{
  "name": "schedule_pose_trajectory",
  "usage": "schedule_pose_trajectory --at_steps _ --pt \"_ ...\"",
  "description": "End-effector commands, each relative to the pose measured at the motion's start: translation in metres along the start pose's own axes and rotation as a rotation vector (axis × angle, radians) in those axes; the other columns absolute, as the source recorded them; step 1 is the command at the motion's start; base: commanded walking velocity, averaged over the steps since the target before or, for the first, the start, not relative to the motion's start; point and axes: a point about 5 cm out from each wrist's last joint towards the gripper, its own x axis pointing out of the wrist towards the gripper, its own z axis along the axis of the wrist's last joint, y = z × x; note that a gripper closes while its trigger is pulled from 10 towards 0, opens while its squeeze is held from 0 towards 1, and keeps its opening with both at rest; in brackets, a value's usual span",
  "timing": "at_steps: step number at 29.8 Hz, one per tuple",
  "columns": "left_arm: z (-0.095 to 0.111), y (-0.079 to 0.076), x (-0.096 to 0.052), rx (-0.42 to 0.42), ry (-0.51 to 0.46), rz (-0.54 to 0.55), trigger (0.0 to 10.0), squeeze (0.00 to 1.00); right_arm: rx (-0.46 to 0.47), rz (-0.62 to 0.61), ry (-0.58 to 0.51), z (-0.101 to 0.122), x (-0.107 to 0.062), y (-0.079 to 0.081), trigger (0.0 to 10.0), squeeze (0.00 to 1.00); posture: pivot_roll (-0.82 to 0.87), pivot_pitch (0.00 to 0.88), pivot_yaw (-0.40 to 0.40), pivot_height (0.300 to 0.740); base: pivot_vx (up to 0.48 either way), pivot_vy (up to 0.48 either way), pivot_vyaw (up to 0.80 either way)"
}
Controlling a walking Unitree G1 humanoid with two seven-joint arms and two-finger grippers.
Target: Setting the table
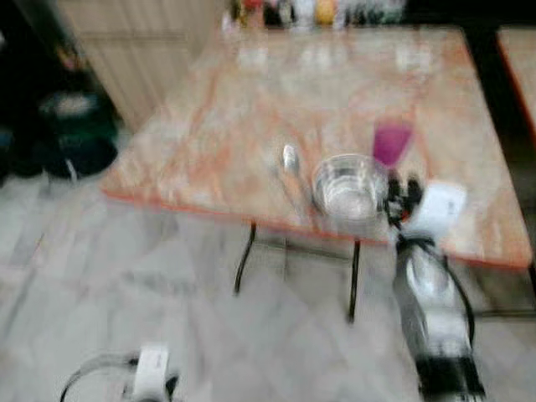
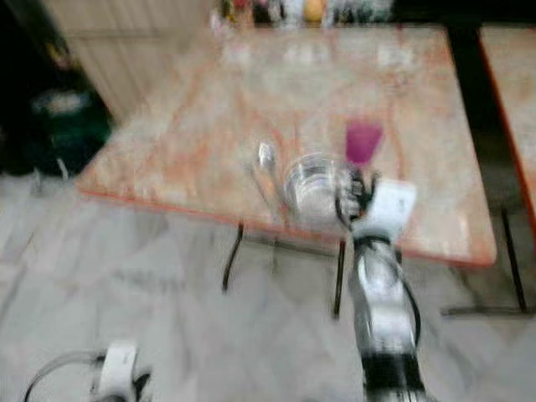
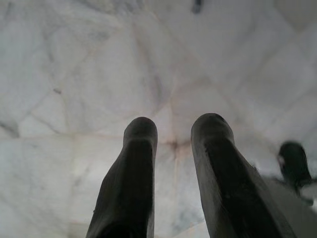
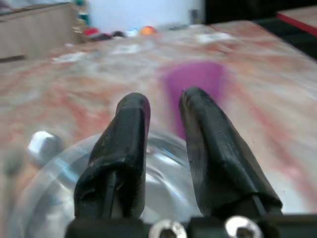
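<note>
Left gripper [image 3: 171, 131] hangs low over pale marble floor [image 3: 74, 74], fingers apart, holding nothing. Right gripper [image 4: 161, 106] reaches over metal bowl [image 1: 347, 188] near front edge of marbled table [image 1: 209, 126], fingers parted, nothing between them. Bowl contents not discernible through blur. Purple cup [image 1: 391, 142] stands just behind bowl; spoon [image 1: 291, 161] lies beside bowl.

1. Right gripper [image 4: 163, 106]: two black fingers [image 4: 124, 148], a narrow gap between the tips, nothing held.
2. Metal bowl [image 4: 59, 198]: shiny, directly beneath the fingers, its rim passing under both.
3. Purple cup [image 4: 190, 82]: blurred, just beyond the fingertips, partly hidden behind them.
4. Spoon [image 4: 43, 144]: metal, bowl end showing beside the metal bowl, off to one side of the jaws.
5. Table [image 4: 277, 114]: orange-veined marble top, bearing all the above.
6. Small colourful items [image 4: 119, 32]: far edge of the table, well beyond the jaws, too blurred to identify.
</note>
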Motion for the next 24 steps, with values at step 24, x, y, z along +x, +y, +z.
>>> schedule_pose_trajectory --at_steps 24 --pt "-0.017 0.008 -0.005 0.019 0.062 0.02 10.0 0.0 0.145 -0.295 0.022 0.015 -0.034 -0.033 10.0 1.0 -0.11 0.121 0.082 0.74 0.0 0.0 0.0"
